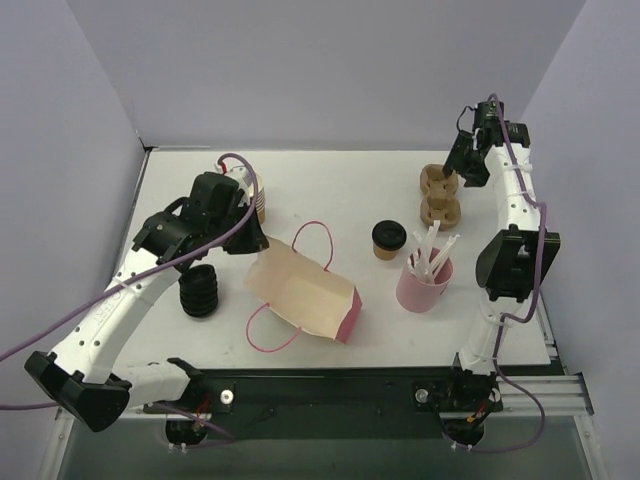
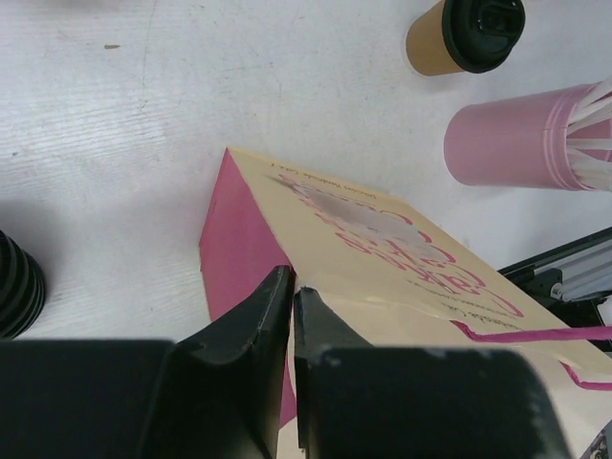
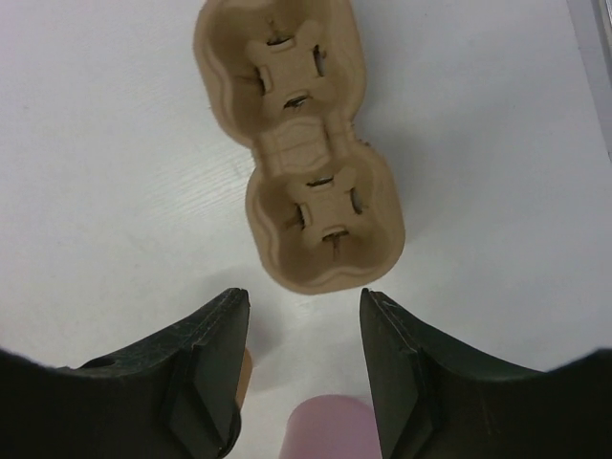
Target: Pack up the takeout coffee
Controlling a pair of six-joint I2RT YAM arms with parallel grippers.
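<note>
The takeout coffee, a tan cup with a black lid, stands upright at mid-table; the left wrist view shows the same cup at the top right. A tan and pink paper bag stands tilted left of it. My left gripper is at the bag's upper-left end. In the left wrist view the left gripper is shut on the bag's edge. My right gripper hovers at the back right, open and empty, just short of a cardboard cup carrier.
A pink cup with white straws stands just right of the coffee. The cup carrier lies behind it. A stack of black lids sits left of the bag, and a stack of tan cups stands behind my left gripper.
</note>
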